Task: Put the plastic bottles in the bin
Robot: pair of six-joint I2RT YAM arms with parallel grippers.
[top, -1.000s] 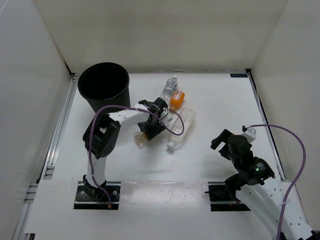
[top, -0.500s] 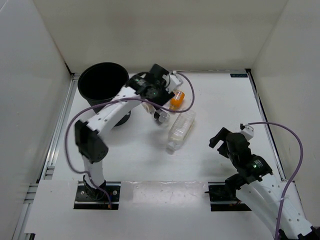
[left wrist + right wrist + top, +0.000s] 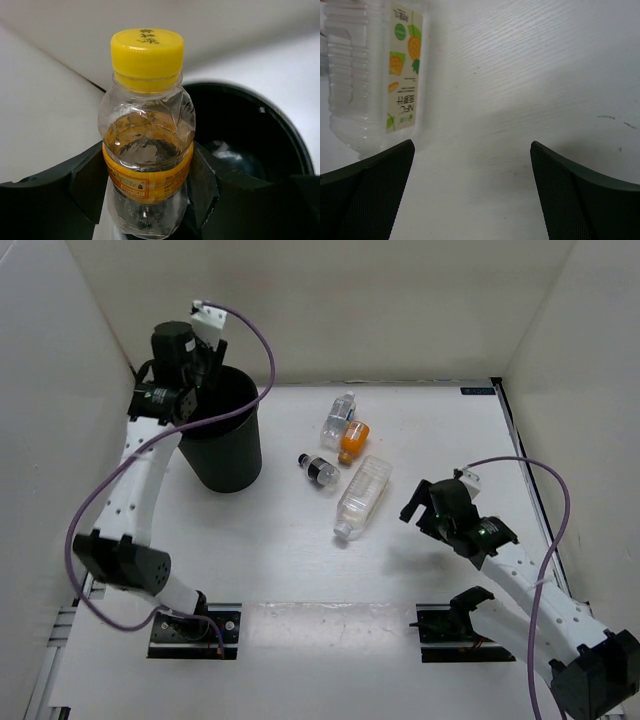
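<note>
The white table (image 3: 300,560) has the big black bin (image 3: 222,435) standing in its far-left corner. The left gripper (image 3: 203,362) is up high at the far-left side of the bin's rim. It is pinching a yellow-capped bottle (image 3: 147,135) around the middle, one finger on each side. The bottle stands cap-up across the fingers. In the wrist view, the dark mouth of the bin (image 3: 260,130) opens just behind the bottle and to its right. So I think the bottle needs only a small push over the hole before it can drop in.

The right gripper (image 3: 425,508) sits low near the right edge with its fingers spread wide and nothing between them. It is the nearer one to the big ribbed bottle (image 3: 362,497). That bottle lies on its side in the middle of the table, just to that gripper's left, with its long side running from near to far.

The black-capped bottle (image 3: 318,469), the orange bottle (image 3: 354,437) and the clear labelled bottle (image 3: 339,416) lie close together toward the far edge.

Half a second ago the left arm was over the middle of the table. Now it has swung to the bin.
</note>
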